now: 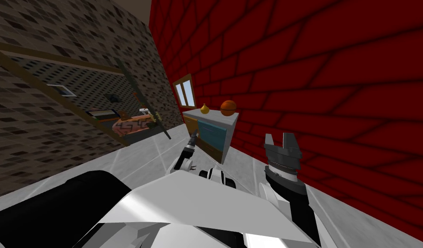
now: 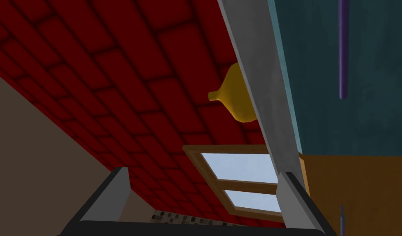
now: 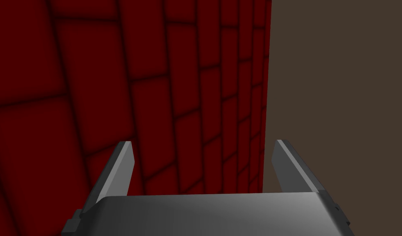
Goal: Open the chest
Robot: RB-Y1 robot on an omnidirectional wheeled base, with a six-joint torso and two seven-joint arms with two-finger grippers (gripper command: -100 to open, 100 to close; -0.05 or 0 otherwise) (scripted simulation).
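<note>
Head camera, rolled, looks steeply down with the chest small at frame centre; left wrist camera sits close to its front, sharing the yellow vase and window; right wrist camera faces the red brick wall.

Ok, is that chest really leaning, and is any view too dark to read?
Head view: no, the slant is the camera's roll; the chest, brick wall and floor share it. Left wrist view: evenly lit, the chest's handle reads clearly beyond the open left gripper. Right wrist view: the brick wall is dim, no glare, right gripper open.
</note>
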